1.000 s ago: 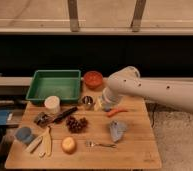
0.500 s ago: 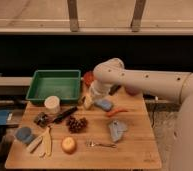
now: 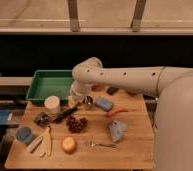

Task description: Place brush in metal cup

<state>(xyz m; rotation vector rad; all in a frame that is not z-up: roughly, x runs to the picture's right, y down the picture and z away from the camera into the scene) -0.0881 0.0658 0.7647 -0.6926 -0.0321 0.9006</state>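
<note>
The brush point(image 3: 60, 115) lies flat on the wooden table point(image 3: 135, 145), its black handle running diagonally from a greyish head at the lower left up toward the metal cup. The metal cup point(image 3: 88, 102) stands upright, small and shiny, just right of the handle's upper end. My white arm reaches in from the right and bends down over the table's back edge. My gripper point(image 3: 75, 99) hangs well above the table between the white cup and the metal cup, right above the upper end of the brush handle. It does not touch the brush.
A green tray point(image 3: 45, 85) sits at the back left, with a white cup point(image 3: 52, 104) in front of it. Right of the metal cup lie a blue sponge point(image 3: 104, 103), a black block point(image 3: 112, 90) and a red-orange item point(image 3: 117, 111). Grapes point(image 3: 76, 124), a grey cloth point(image 3: 117, 130), a fork point(image 3: 101, 144), a yellow fruit point(image 3: 68, 144) and wooden utensils point(image 3: 42, 145) fill the front.
My arm has swung left across the back of the table. The gripper went from right of the metal cup to its left side, above the brush handle.
</note>
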